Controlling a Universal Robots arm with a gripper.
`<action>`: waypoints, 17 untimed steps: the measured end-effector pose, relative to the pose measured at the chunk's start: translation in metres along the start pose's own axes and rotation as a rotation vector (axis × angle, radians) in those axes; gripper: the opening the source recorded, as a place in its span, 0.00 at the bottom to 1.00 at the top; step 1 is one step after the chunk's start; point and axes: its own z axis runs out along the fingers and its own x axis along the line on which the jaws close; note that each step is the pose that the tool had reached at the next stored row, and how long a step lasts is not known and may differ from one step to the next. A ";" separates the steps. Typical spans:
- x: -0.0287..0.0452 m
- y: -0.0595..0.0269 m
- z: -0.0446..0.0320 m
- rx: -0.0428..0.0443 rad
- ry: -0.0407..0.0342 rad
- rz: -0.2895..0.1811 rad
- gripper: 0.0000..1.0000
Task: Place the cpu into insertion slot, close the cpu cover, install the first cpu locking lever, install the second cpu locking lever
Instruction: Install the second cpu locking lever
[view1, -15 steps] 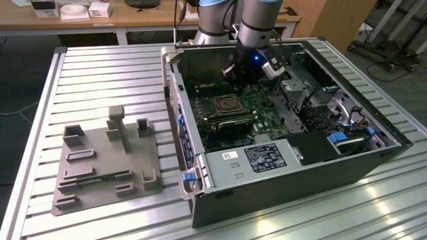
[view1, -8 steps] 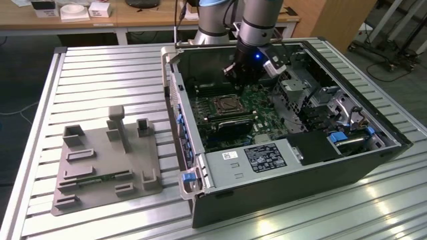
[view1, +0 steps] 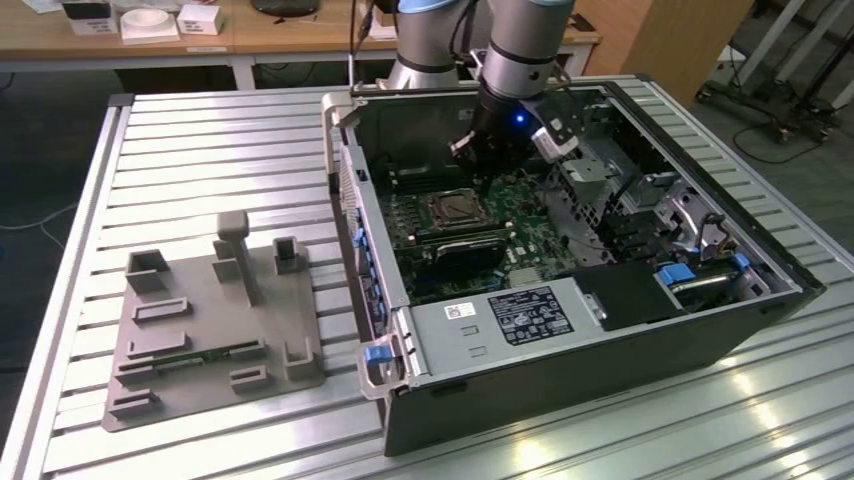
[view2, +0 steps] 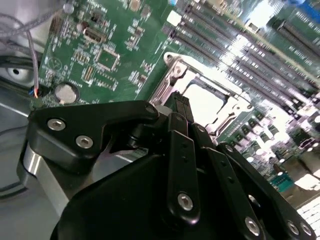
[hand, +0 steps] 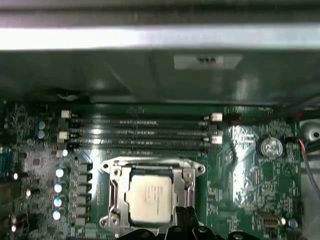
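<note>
The cpu (hand: 150, 197) lies flat in its socket on the green motherboard, its pale metal top facing up; it also glares white in the second wrist view (view2: 206, 104). The silvery cpu cover (hand: 114, 186) lies down around it as a frame (view2: 169, 75). My gripper (view2: 182, 104) hovers just above one edge of the socket, its black fingers drawn together with nothing between them. From the exterior view the gripper (view1: 477, 162) hangs inside the open computer case, slightly above the socket (view1: 451, 208). I cannot make out how the locking levers stand.
Rows of memory slots (hand: 135, 132) run beside the socket. The open case (view1: 350, 190) stands on a slatted metal table (view1: 200, 150), with a grey fixture plate (view1: 214, 330) to the exterior view's left. A silver-grey power supply (view1: 527, 315) and drive bays (view1: 667, 210) crowd the case.
</note>
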 end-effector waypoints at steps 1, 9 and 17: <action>0.0000 -0.0025 -0.0001 0.0001 0.0000 0.000 0.11; 0.0002 -0.0187 -0.0010 0.0000 0.0010 0.002 0.11; 0.0017 -0.0303 -0.0014 0.0000 0.0073 0.003 0.11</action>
